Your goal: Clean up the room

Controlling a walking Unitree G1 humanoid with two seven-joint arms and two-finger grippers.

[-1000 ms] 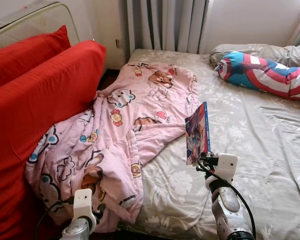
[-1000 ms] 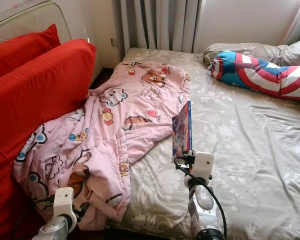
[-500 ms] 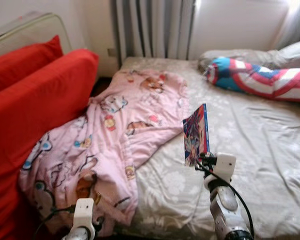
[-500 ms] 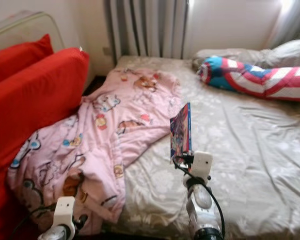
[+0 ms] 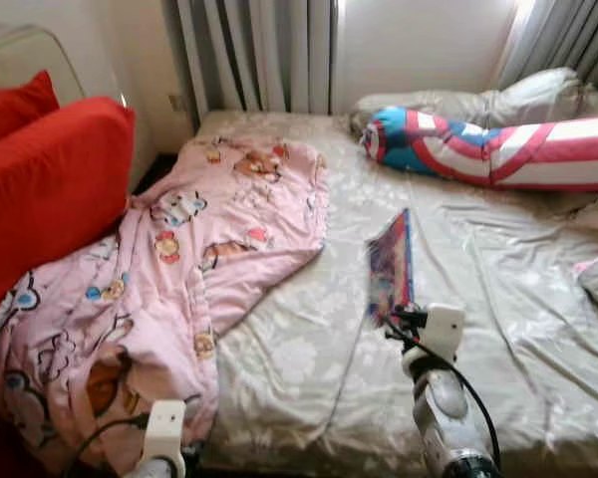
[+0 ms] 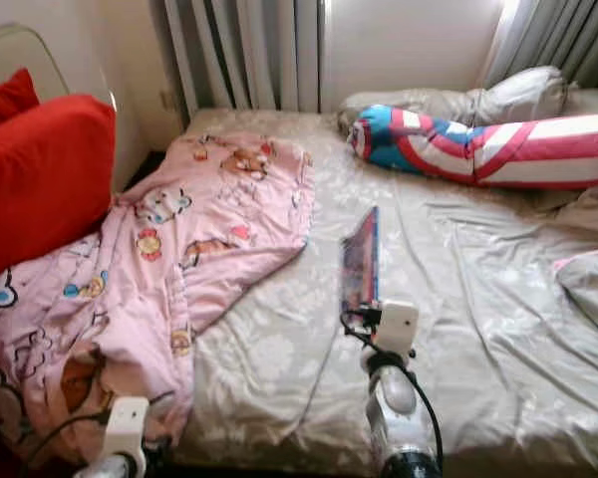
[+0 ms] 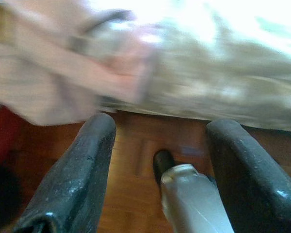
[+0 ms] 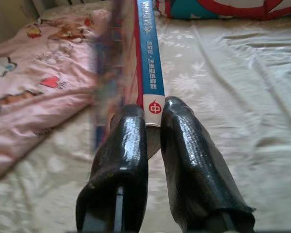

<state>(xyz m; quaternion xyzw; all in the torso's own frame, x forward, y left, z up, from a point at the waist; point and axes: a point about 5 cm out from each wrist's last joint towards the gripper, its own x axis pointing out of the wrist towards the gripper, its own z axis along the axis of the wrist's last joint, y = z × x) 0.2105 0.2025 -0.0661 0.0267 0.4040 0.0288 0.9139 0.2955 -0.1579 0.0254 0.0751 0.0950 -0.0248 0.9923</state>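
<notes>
Book (image 5: 391, 267) stands upright on its edge above the bed (image 5: 498, 289), clamped at its lower corner between the right gripper (image 8: 154, 127) fingers, just beside the pink cartoon blanket (image 5: 169, 269). Left gripper (image 7: 157, 145) hangs at the bed's near edge, fingers apart, holding nothing.

book (image 5: 391, 267) turned edge-on, tilted in right hand (image 8: 153, 127)

The thin colourful book's (image 8: 117, 63) cover is smeared by blur in the right wrist view. The pink cartoon-print quilt (image 7: 63, 73) is blurred, and the red cushion (image 5: 40, 189) is cropped.
</notes>
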